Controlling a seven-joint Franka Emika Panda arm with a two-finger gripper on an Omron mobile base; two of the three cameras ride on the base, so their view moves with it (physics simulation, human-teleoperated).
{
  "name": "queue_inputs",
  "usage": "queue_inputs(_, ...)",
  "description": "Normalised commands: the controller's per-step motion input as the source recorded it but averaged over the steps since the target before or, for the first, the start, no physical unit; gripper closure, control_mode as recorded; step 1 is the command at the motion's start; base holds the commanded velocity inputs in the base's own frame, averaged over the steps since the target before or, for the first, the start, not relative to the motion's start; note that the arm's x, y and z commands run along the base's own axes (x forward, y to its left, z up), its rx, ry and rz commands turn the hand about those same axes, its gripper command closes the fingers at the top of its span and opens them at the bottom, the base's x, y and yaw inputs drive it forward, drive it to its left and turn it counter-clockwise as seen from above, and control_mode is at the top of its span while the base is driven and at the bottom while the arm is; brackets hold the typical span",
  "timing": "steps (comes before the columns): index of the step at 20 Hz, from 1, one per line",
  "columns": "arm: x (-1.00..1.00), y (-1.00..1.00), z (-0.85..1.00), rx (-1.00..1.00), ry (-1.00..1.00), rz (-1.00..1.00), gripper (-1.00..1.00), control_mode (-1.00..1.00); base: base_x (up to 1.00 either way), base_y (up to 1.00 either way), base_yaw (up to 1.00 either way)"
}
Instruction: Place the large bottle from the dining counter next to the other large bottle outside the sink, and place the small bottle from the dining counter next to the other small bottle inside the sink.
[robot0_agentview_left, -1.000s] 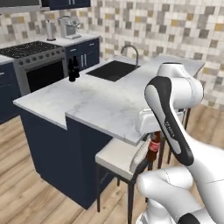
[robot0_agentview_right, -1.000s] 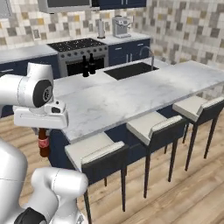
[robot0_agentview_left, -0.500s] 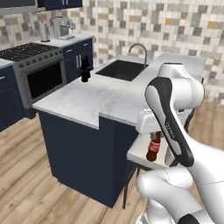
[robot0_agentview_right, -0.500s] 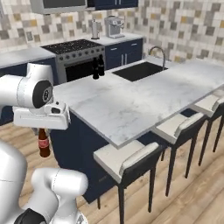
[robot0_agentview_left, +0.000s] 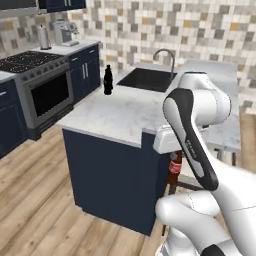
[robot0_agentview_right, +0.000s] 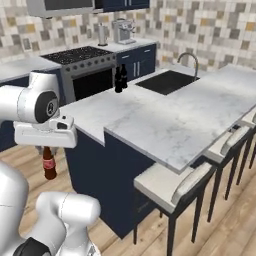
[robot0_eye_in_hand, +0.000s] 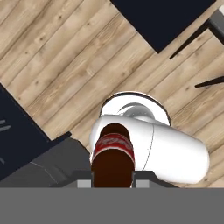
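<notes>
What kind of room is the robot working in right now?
A home kitchen, rendered: a black sink with a curved faucet set in a marble counter, and a stove along the tiled wall.

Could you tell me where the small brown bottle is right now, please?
The small bottle hangs from the shut gripper at the left of the right base view, over the wooden floor, short of the dining counter.

Lighting was even and diffuse in all three views; no distinct source visible. Shadows were soft: faint shade under the dining counter (robot0_agentview_left: 125, 112) overhang, lower centre of both base views. Weak gloss on the white arm, no hard glare. Rendering was slightly soft overall, backsplash tiles at top blurred. No edge distortion noted. Hand view sharp on wood grain
</notes>
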Motion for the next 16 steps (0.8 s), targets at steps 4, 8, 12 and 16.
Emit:
queue_inputs(4,0.00,0.00,0.00,0.00,0.00,0.00,1.00,1.00,0.31,1.00,-0.31)
queue_inputs(8,0.00,0.00,0.00,0.00,0.00,0.00,1.00,1.00,0.48,1.00,-0.32)
queue_inputs(12,0.00,0.00,0.00,0.00,0.00,0.00,1.00,1.00,0.94,1.00,-0.23)
queue_inputs(16,0.00,0.00,0.00,0.00,0.00,0.00,1.00,1.00,1.00,1.00,-0.29)
